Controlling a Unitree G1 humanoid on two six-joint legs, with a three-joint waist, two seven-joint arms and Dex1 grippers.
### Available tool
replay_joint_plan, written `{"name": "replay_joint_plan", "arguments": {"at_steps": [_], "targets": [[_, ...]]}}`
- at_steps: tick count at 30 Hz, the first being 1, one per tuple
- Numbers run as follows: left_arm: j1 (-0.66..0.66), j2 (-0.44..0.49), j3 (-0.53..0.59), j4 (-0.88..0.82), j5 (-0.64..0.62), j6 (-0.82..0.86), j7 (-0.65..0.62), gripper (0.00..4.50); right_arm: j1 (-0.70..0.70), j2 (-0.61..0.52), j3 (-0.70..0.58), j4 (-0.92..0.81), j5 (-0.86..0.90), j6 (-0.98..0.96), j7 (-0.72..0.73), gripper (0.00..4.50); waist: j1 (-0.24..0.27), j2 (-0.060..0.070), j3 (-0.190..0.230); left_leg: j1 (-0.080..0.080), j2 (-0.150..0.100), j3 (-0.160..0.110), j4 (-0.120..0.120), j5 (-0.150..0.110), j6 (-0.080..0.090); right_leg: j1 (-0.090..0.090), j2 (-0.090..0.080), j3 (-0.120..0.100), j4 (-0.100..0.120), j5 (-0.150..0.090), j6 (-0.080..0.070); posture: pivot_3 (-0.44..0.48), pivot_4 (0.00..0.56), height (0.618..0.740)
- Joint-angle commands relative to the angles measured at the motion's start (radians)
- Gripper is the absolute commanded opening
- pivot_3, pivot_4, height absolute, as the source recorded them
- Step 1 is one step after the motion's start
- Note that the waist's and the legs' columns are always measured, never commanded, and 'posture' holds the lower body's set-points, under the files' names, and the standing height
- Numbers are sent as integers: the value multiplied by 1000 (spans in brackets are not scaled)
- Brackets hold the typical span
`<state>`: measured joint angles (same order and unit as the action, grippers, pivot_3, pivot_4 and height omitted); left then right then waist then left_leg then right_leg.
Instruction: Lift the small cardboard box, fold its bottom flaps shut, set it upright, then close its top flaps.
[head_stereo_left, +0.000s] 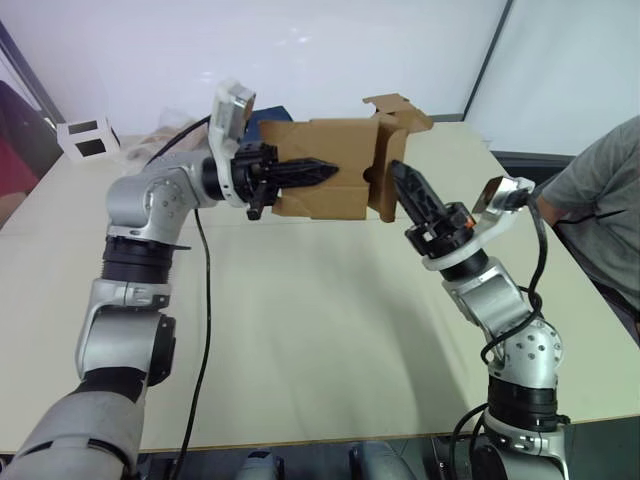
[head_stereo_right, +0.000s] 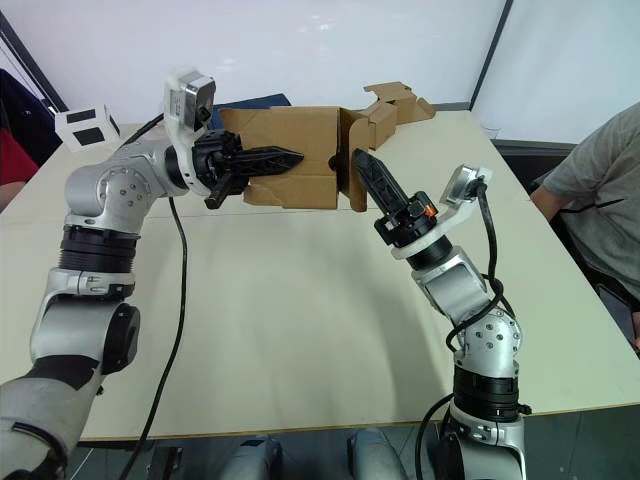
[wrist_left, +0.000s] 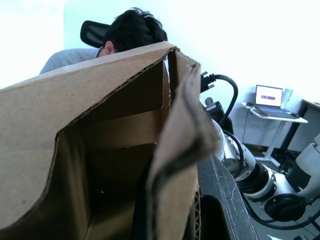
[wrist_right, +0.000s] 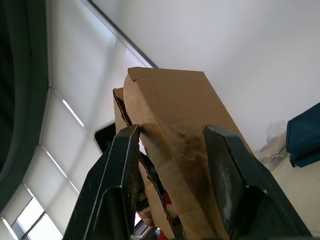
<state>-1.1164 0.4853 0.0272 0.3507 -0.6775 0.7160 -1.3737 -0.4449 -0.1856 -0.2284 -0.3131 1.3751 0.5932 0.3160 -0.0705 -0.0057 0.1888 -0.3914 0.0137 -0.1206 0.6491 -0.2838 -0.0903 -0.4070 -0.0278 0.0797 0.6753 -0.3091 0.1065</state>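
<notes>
The small cardboard box (head_stereo_left: 330, 140) hangs in the air above the table (head_stereo_left: 300, 330), lying on its side with its flaps standing open at both ends. My left gripper (head_stereo_left: 325, 170) reaches in from the left and is shut on the box's front wall; in the left wrist view that wall (wrist_left: 175, 150) runs between the fingers (wrist_left: 222, 200). My right gripper (head_stereo_left: 400, 172) comes up from below at the box's right end. In the right wrist view its fingers (wrist_right: 120, 165) stand apart, open, with the end flap (wrist_right: 175, 110) between them.
Behind the box, a second piece of brown cardboard (head_stereo_left: 400, 108) lies at the table's far edge. A white cube with black squares (head_stereo_left: 85, 137) stands at the far left. A person in a grey shirt (head_stereo_left: 600, 200) sits at the table's right side. Black cables hang from both arms.
</notes>
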Motion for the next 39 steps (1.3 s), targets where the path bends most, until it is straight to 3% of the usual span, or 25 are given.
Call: {"name": "replay_joint_plan", "arguments": {"at_steps": [1,15,31,39], "targets": [[-27,-1,20,-31,-10,-12,-5,0,-10,13,9,-49,0,-14,-5,2007,0,0,0,0,0,0,0,0,0,0,0,0,0,0,0,0,150,740],[-19,-26,19,-19,6,-31,9,0,-37,66,36,-20,-93,-73,-17,2007,1,0,0,0,0,0,0,0,0,0,0,0,0,0,0,0,150,740],[-25,-55,27,23,12,-75,42,0,-20,170,110,-46,-43,-34,-26,2007,0,0,0,0,0,0,0,0,0,0,0,0,0,0,0,0,150,740],[-42,-48,40,45,20,-84,40,0,23,120,80,-72,-34,-13,-27,2007,0,0,0,0,0,0,0,0,0,0,0,0,0,0,0,0,150,740]]}}
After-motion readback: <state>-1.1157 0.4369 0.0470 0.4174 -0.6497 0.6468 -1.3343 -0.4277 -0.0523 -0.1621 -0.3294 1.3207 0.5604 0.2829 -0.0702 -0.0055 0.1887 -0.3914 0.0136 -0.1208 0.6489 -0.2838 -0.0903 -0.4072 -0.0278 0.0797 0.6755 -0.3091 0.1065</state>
